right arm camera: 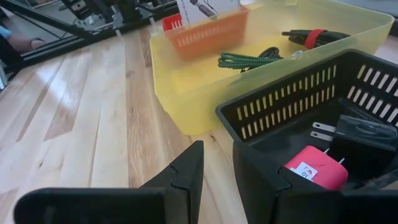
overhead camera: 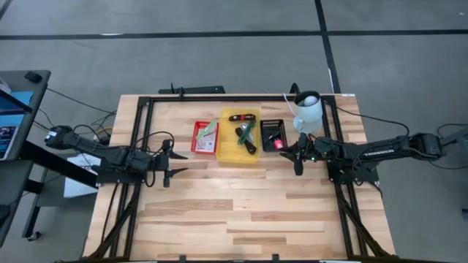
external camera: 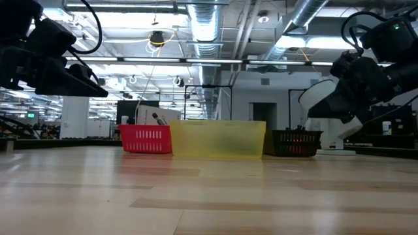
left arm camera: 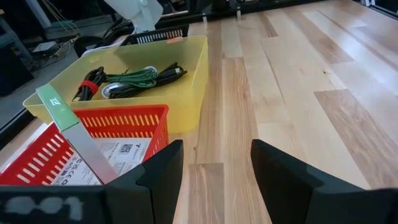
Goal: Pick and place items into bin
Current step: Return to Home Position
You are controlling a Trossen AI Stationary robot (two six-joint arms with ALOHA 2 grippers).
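Left gripper point(left arm camera: 214, 158) is hanging open and empty, with bare table point(left arm camera: 292, 81) stretching ahead of it. Just beside one finger, the red bin point(left arm camera: 124, 121) is holding a white packet point(left arm camera: 118, 154) that is partly cut off. Right gripper point(overhead camera: 296, 155) is mostly shut and empty too, one finger hard to tell from the adjoining black bin point(right arm camera: 292, 99), which is holding a pink-red piece point(right arm camera: 314, 169). Cables point(left arm camera: 134, 78) are lying in the yellow bin point(left arm camera: 186, 68) beyond.

Grey floor point(overhead camera: 219, 66), wooden table point(overhead camera: 219, 212), exposed ceiling ducts point(external camera: 202, 23)
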